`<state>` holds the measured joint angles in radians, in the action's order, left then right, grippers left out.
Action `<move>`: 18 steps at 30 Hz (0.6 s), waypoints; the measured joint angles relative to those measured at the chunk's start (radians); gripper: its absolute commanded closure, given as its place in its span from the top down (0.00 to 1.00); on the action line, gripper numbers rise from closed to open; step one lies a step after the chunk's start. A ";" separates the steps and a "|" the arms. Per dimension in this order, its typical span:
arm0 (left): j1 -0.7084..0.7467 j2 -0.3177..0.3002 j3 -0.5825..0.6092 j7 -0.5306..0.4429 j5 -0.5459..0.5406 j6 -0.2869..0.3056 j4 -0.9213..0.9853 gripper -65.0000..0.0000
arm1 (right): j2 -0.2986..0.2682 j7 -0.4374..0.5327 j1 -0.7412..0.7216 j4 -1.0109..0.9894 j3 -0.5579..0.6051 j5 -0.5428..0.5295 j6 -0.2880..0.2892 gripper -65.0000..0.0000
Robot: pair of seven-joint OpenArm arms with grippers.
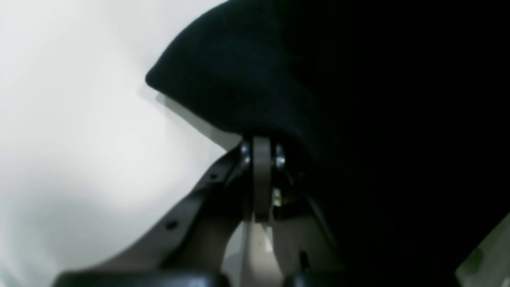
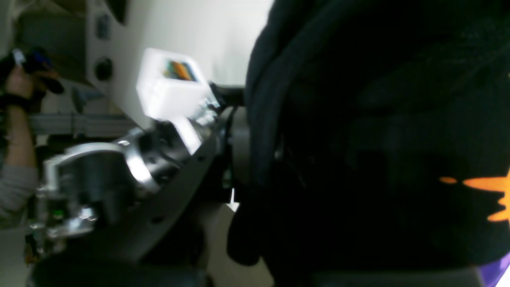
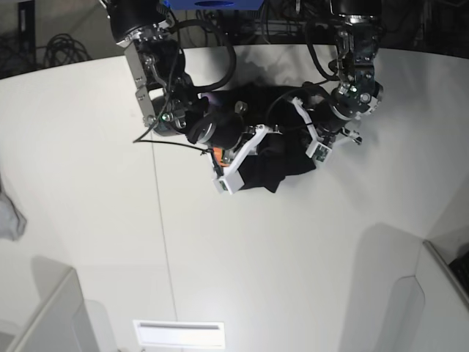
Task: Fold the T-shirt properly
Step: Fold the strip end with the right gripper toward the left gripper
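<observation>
- Because black cloth fills most of the left wrist view, the T-shirt [image 1: 358, 119] reads as soft, limp and light; it drapes in a rounded fold over the left gripper [image 1: 261, 159], whose jaws are pressed together on the fabric. Pale table [image 1: 79, 119] lies bare to one side of the fold.
- From the right wrist view, the T-shirt [image 2: 378, 139] hangs in thick bunched folds, orange print [image 2: 486, 191] showing near the frame's edge. The right gripper's tips are buried in the cloth, which they pinch. A hem or sleeve edge would likely give a surer hold than the bundled middle.
- Seen from the base view, the T-shirt [image 3: 275, 158] sits crumpled between the right gripper [image 3: 242, 158] and left gripper [image 3: 315, 139], near the table's far side. Wide open table [image 3: 256, 257] lies in front for spreading; a small grey cloth [image 3: 10, 216] rests well apart at the edge.
</observation>
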<state>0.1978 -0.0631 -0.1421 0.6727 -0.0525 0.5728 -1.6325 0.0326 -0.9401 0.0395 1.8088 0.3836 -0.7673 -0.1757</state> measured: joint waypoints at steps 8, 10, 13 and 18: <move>-0.048 0.034 0.019 0.015 0.007 0.002 0.033 0.00 | -0.065 0.055 -0.024 -0.016 -0.014 -0.008 0.000 0.00; -0.067 0.039 0.050 0.002 0.010 -0.002 0.061 0.00 | -0.066 0.052 -0.024 -0.016 -0.053 -0.012 0.001 0.00; -0.084 0.050 0.086 -0.017 -0.005 -0.003 0.097 0.00 | -0.077 0.050 -0.024 -0.016 -0.113 -0.003 0.000 0.00; -0.101 0.076 0.107 -0.009 -0.001 0.000 0.110 0.00 | -0.104 0.050 -0.025 -0.016 -0.153 -0.002 0.000 0.00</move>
<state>0.0963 0.0132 -0.0349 0.6640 -0.0532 0.5724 -1.5227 -0.0711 -0.8898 0.0147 1.7931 0.2302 -0.7689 -0.1761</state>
